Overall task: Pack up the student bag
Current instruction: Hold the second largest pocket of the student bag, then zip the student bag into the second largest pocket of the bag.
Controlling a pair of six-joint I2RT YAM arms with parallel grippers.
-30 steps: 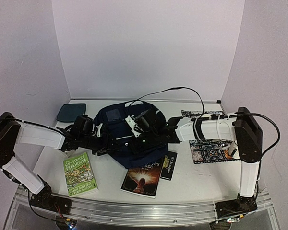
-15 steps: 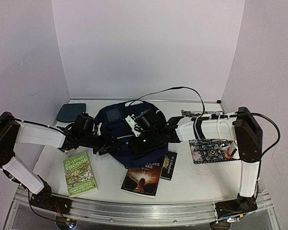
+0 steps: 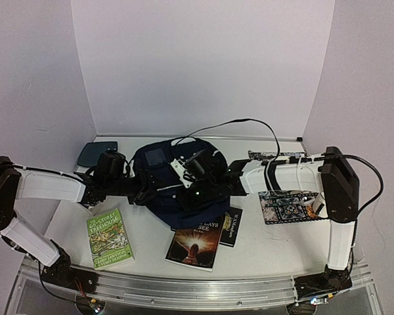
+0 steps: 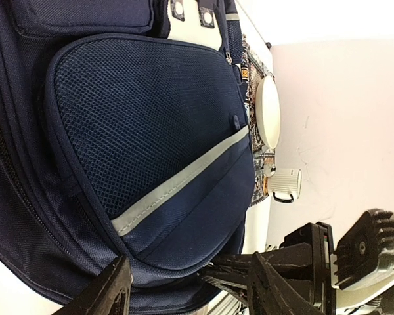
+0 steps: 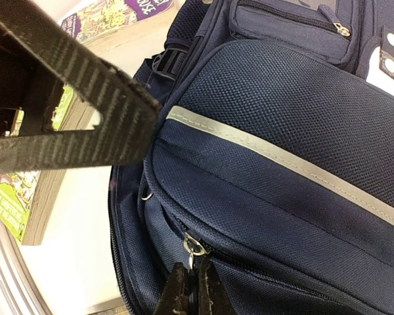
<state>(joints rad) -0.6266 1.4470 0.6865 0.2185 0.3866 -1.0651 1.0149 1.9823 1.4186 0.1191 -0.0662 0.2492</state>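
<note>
Right gripper (image 5: 192, 292): pinched shut on small metal zip pull (image 5: 193, 247) of dark navy fabric backpack (image 5: 282, 118); I should drag along the teeth, not upward
Left gripper (image 4: 187, 295): jaws apart, empty; better bracing the backpack

A plain pale-lilac back wall (image 3: 203, 65) rises behind the white bench (image 3: 269, 246). Two matching side walls, the left wall (image 3: 33, 85) and the right wall (image 3: 374, 79), angle in and box it like a booth. The light is soft and even, with only faint shadows. A ribbed metal rail (image 3: 184, 289) runs along the bench's near edge.
</note>
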